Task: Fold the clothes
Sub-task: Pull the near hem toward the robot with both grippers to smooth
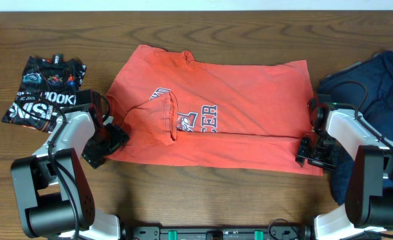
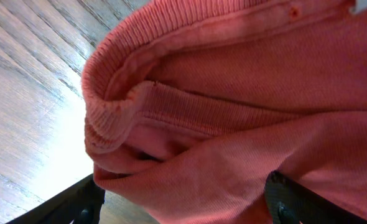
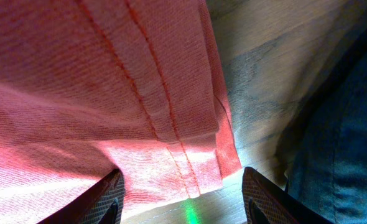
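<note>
The coral-red T-shirt [image 1: 236, 123] lies flat across the middle of the table, lettering up, with its left sleeve folded in over the chest. My left gripper [image 1: 108, 143] is at the shirt's lower left edge. In the left wrist view its jaws [image 2: 183, 205] are open, with a bunched fold of the red shirt [image 2: 233, 106] between them. My right gripper [image 1: 314, 152] is at the shirt's lower right corner. Its jaws [image 3: 183, 202] are open astride the stitched hem corner [image 3: 171, 124]. The black graphic tee [image 1: 46, 97] lies at the far left. The navy garment [image 1: 373, 83] lies at the far right.
The wooden table [image 1: 203, 197] shows bare along the front edge and behind the shirt. The navy garment [image 3: 339, 143] lies right beside my right gripper's outer finger. Both arm bases stand at the near edge.
</note>
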Controlling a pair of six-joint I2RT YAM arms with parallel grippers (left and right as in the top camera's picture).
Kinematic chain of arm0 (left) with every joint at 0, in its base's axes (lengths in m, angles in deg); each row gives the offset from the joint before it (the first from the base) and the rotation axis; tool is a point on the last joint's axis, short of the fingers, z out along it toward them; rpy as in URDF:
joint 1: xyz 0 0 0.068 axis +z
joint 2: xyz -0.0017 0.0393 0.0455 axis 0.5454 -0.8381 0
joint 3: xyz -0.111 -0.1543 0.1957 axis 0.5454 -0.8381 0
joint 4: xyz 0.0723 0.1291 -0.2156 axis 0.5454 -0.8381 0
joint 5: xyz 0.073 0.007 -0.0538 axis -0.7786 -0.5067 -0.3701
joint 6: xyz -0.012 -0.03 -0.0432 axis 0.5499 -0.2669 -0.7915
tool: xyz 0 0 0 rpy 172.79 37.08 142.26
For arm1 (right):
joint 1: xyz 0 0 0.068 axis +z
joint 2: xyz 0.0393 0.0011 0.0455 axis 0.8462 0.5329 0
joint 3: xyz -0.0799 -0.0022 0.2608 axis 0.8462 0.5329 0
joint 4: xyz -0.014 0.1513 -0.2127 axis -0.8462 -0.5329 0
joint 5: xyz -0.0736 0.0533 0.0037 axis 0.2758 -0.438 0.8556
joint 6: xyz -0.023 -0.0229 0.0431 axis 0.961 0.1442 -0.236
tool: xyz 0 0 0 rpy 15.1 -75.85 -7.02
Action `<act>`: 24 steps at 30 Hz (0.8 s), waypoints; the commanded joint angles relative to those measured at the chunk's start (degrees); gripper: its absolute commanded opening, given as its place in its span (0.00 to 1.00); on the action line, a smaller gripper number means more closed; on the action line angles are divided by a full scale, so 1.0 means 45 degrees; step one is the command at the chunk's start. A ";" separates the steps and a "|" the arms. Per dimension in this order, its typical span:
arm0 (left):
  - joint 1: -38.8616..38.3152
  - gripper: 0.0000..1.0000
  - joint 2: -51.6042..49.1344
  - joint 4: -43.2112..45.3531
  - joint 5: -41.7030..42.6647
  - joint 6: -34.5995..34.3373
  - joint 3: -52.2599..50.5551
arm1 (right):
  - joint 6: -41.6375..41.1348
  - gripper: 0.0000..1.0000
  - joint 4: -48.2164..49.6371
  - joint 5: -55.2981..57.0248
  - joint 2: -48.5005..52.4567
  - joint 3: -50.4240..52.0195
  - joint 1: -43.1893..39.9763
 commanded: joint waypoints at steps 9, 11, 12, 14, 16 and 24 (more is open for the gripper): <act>0.0801 0.84 -0.0568 -0.1700 -0.1899 -0.0155 -0.0457 | -0.0253 0.59 0.0097 0.0515 0.0228 0.0175 0.0141; 0.1292 0.84 -0.0568 -0.1909 -0.1894 -0.0155 -0.0661 | -0.0253 0.59 0.0092 0.0520 0.0228 0.0175 0.0141; 0.1506 0.84 -0.0568 -0.1928 -0.1889 -0.0146 -0.0758 | -0.0253 0.59 0.0097 0.0520 0.0228 0.0175 0.0141; 0.1758 0.84 -0.0568 -0.1972 -0.1885 -0.0015 -0.0865 | -0.0253 0.59 0.0102 0.0515 0.0228 0.0175 0.0141; 0.1802 0.84 -0.0544 -0.2006 -0.1841 0.0044 -0.0865 | -0.0253 0.59 0.0112 0.0510 0.0228 0.0175 0.0141; 0.1705 0.85 0.0568 -0.2215 -0.1462 0.0403 -0.0690 | -0.0257 0.58 0.0083 -0.0199 0.0024 0.0165 0.0155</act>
